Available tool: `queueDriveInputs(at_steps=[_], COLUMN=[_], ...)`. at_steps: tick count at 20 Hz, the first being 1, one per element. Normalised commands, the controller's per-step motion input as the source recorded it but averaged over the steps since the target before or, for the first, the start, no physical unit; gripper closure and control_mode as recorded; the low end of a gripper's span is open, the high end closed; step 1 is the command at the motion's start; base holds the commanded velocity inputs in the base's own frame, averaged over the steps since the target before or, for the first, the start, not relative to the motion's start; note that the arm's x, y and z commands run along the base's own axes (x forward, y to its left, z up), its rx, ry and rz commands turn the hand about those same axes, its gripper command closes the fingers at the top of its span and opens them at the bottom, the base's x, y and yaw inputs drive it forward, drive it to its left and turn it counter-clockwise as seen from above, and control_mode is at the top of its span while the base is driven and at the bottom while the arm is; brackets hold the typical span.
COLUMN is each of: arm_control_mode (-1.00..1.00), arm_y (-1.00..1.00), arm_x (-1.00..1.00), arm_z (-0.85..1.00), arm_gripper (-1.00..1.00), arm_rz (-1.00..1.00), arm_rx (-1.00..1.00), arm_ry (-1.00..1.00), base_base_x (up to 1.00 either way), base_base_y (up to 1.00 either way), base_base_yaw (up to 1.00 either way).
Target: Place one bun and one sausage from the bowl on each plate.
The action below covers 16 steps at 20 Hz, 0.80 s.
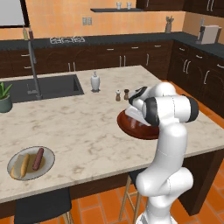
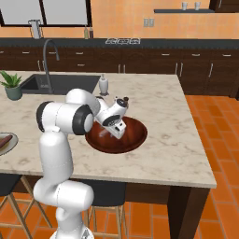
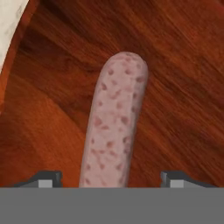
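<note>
Pincer (image 2: 118,134) is down inside the bowl (image 2: 137,135), the wide dark reddish-brown wooden one on the tabletop (image 2: 172,121). In the hand view the two dark finger tips (image 3: 43,178) stand apart at the bottom edge, one on either side of a sausage (image 3: 114,122), with bare wood visible between each tip and the sausage. Pincer reads as released and straddling, not yet gripping; whether the tips have begun to close in cannot be told from the pictures.

Key relation: the sausage lies directly ahead of the pincer, centred between the tips. Its long axis runs away from the pincer along the viewing direction, leaning slightly to one side, so it crosses the line between the two fingers roughly at right angles. That suits a squeeze across the narrow width. The near end of the sausage passes below the visible tips; the far rounded end rests on the bowl floor.

In the left base view, a plate (image 1: 49,162) well off to the pincer's left near the tabletop edge already carries a bun (image 1: 20,166) and a second sausage (image 1: 38,159) side by side. The arm hides most of the bowl's contents in the base views, so any remaining bun there is probably present but not confirmed.

Judgement: the step in hand is grasping this sausage; closing squarely should suffice.
</note>
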Motion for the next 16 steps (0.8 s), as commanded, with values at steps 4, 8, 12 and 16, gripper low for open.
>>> queueDriveInputs(at_steps=[4, 8, 12, 16], arm_control_mode=[-1.0, -1.0, -1.0, -1.0], arm_y=[0.03, 0.1, 0.01, 0.07], arm_x=[0.0, 0.0, 0.0, -0.4], arm_z=[-0.25, -0.29, -0.1, 0.43], arm_gripper=[1.0, 1.0, 1.0, 1.0], arm_rz=[0.03, 0.04, 0.0, 0.01], arm_rx=[0.01, -0.01, 0.0, -0.14], arm_ry=[0.12, 0.24, 0.13, 0.01], base_base_x=[0.0, 0.0, 0.0, 0.0], base_base_y=[0.0, 0.0, 0.0, 0.0], base_base_yaw=[0.0, 0.0, 0.0, 0.0])
